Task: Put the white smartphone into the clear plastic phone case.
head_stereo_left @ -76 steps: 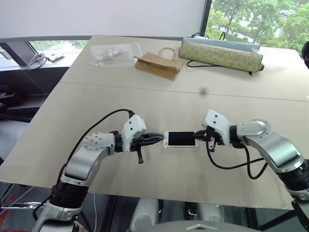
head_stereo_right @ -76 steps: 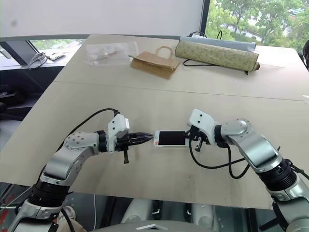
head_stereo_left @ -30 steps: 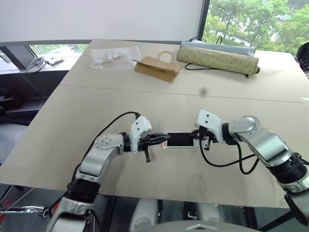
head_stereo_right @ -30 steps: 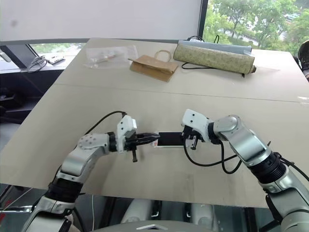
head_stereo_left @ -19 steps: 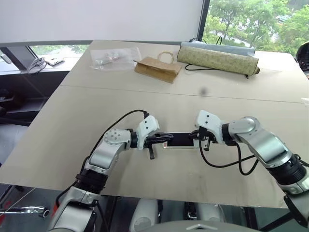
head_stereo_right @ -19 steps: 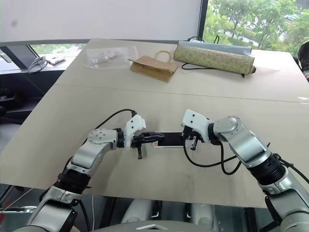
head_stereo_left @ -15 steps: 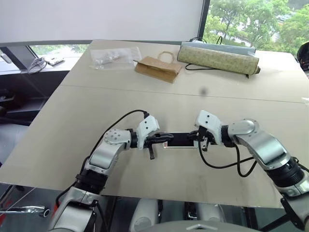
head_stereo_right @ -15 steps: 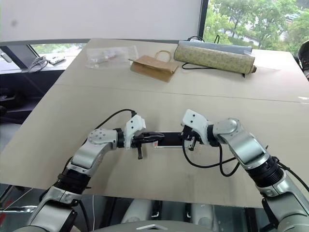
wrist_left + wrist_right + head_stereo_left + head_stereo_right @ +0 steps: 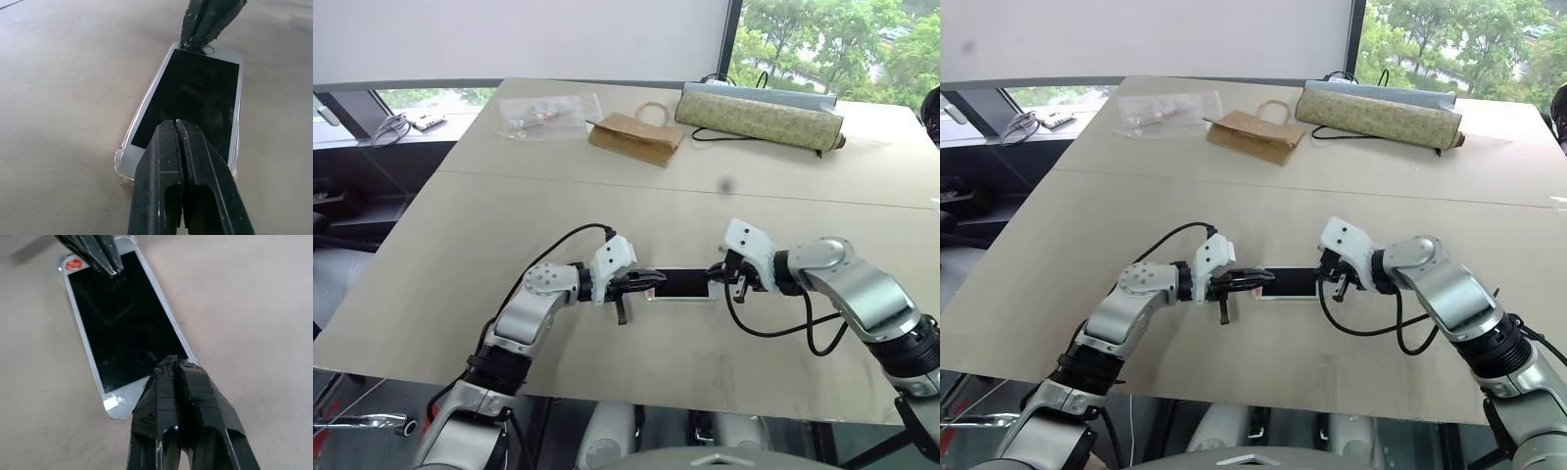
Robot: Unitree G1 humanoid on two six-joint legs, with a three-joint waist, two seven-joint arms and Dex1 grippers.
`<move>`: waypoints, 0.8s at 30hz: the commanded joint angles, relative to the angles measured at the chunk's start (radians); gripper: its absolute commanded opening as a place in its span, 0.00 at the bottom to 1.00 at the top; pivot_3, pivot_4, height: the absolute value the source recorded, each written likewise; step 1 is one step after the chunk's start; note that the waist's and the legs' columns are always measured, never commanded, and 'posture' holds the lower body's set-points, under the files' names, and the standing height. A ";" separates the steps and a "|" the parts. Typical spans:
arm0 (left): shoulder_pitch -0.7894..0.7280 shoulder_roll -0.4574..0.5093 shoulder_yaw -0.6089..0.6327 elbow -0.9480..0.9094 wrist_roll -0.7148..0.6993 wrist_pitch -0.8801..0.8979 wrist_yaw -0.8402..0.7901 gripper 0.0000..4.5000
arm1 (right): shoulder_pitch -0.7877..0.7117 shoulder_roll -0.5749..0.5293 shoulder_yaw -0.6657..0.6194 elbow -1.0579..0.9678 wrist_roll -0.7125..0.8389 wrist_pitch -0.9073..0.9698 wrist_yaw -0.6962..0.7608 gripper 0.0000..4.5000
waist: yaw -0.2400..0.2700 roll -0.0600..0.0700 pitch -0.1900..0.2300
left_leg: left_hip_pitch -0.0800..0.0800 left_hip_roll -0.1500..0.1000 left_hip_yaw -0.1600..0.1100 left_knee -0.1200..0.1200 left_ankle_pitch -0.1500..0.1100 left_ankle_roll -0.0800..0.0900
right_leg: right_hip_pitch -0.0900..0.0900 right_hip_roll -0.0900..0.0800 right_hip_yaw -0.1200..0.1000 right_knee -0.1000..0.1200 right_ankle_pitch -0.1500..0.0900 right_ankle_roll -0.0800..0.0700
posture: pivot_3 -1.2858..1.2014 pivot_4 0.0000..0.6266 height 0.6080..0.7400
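Left gripper (image 9: 651, 281): I have its two black fingers pinched fully together, gripping nothing, tips pressing down at one short end of the white smartphone (image 9: 683, 284).
Right gripper (image 9: 716, 276): also clenched with nothing between the fingers, tips resting on the phone's opposite short end, so I see the two grippers facing each other across it.
Phone, look: slim rectangle lying flat and face up, black glossy screen, white bezel and rounded corners; a small red mark sits on the bezel at the end by my left gripper.
Clear plastic phone case (image 9: 119, 157): I can see a transparent rim and a rounded, bumper-like corner around the phone's edges; the phone lies inside it, though whether every corner is fully seated I cannot tell.
Phone, place: on the pale table (image 9: 460, 235), near its front edge, between my two grippers.
Beyond the phone: a brown paper bag (image 9: 632, 136), a crinkled clear plastic bag (image 9: 544, 112) beside it, and a long patterned roll (image 9: 760, 115), all well apart from the phone at the table's far side.
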 commanded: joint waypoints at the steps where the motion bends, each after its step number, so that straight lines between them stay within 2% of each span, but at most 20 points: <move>1: 0.014 -0.002 -0.024 0.022 0.025 0.006 0.001 0.01 | -0.014 -0.022 0.052 0.037 -0.028 -0.025 0.019 0.00 | 0.000 0.000 0.000 | 0.000 0.000 0.000 0.000 0.000 0.000 | 0.000 0.000 0.000 0.000 0.000 0.000 | 0.52 0.24 1.00; 13: 0.036 -0.008 -0.034 -0.006 0.024 0.021 0.014 0.01 | -0.033 -0.023 0.212 0.247 -0.135 -0.097 0.070 0.00 | -0.001 -0.001 -0.009 | 0.005 0.000 0.000 0.000 0.000 0.000 | 0.004 0.000 0.000 0.000 -0.001 0.001 | 0.52 0.24 1.00; 17: 0.037 -0.011 -0.034 -0.008 0.021 0.025 0.014 0.01 | -0.029 -0.029 0.243 0.223 -0.142 -0.069 0.098 0.00 | 0.000 -0.002 -0.013 | 0.016 0.000 0.000 -0.004 0.000 0.000 | 0.013 -0.001 0.000 -0.002 -0.005 0.000 | 0.52 0.24 1.00; 20: 0.046 -0.012 -0.030 -0.013 0.022 0.029 0.020 0.01 | -0.031 -0.013 0.214 0.186 -0.116 0.004 0.083 0.00 | 0.000 -0.001 -0.015 | 0.017 0.000 0.000 -0.005 -0.002 -0.002 | 0.013 -0.002 0.000 -0.003 -0.005 0.000 | 0.52 0.24 1.00; 24: 0.055 -0.014 -0.033 -0.020 0.024 0.031 0.024 0.01 | -0.038 -0.039 0.243 0.144 -0.117 0.075 0.094 0.00 | 0.001 0.002 -0.017 | 0.016 0.000 0.000 -0.006 -0.003 -0.004 | 0.013 -0.004 0.000 -0.005 -0.005 0.000 | 0.52 0.24 1.00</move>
